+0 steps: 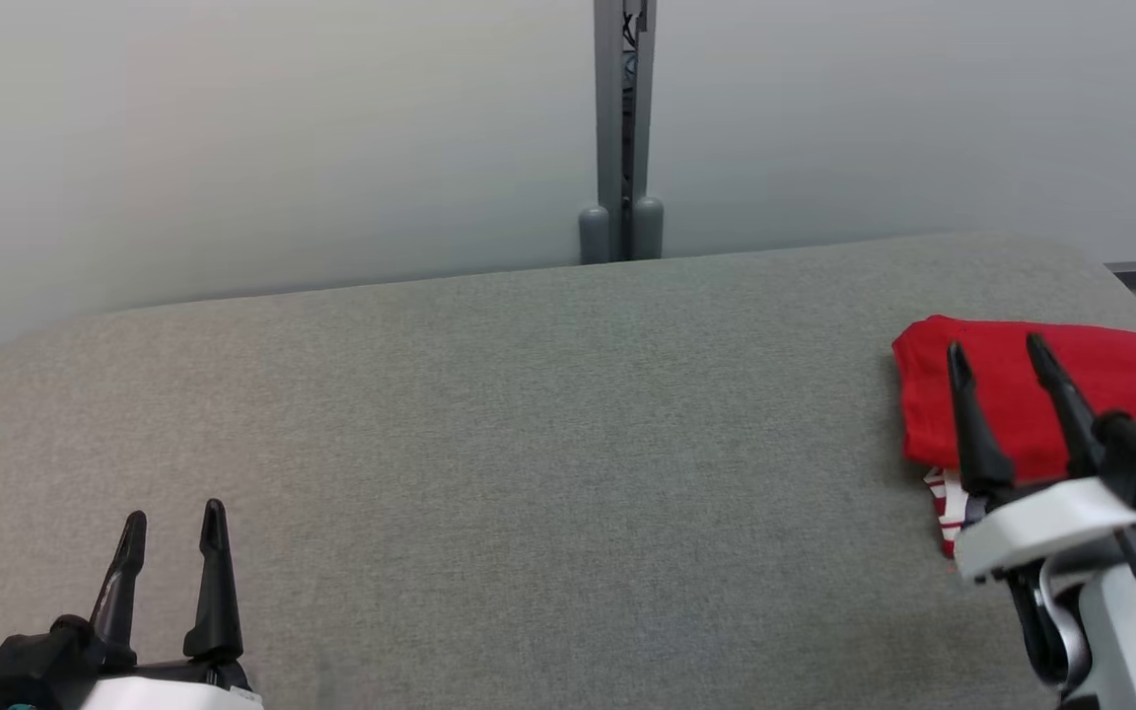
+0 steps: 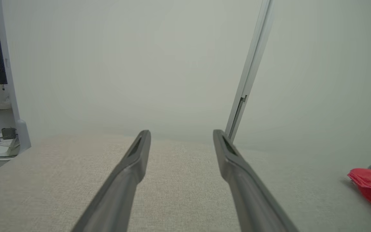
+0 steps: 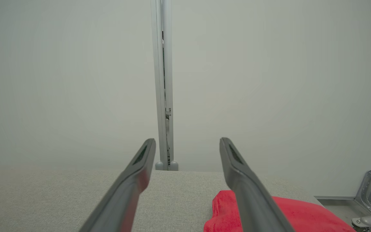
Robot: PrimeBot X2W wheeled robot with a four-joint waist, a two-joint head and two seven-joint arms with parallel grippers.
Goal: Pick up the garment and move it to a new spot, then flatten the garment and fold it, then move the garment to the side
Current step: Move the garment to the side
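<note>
One garment (image 1: 1120, 375), red, in a compact folded stack at the far right end of the grey padded top (image 1: 529, 444). A striped layer (image 1: 941, 498) pokes out at its near-left corner. It sits close to the top's right edge.

Risks (judgement):
- Edge close by, so any sideways shove from the fingers prob. slides the stack off.
- A pinch on the top layer alone would peel the fold open; stack looks loose, w/ nothing pinning the layers.
- Striped layer may be a separate ply or the inside face, can't tell. If separate, it could stay behind on a lift.
- Fingers coming down w/ jaws this wide may straddle or rumple the cloth, not catch it.

Position vs fingers:
- Right gripper (image 1: 996, 347) has jaws spread wide and holds nothing. In head view both fingers overlap the garment's left half, tips pointing toward the far edge.
- Right wrist view: right gripper (image 3: 187, 141) looks along the top. The garment (image 3: 301, 216) shows below and beside one finger, the other finger over bare top. Fingers seem to be above the cloth; contact can't be confirmed.
- Left gripper (image 1: 176, 511) sits at the near-left of the top, jaws also wide and empty, well apart from the garment.
- Left wrist view: left gripper (image 2: 181, 132) is over bare top, w/ the garment (image 2: 370, 187) far off at frame edge.
</note>
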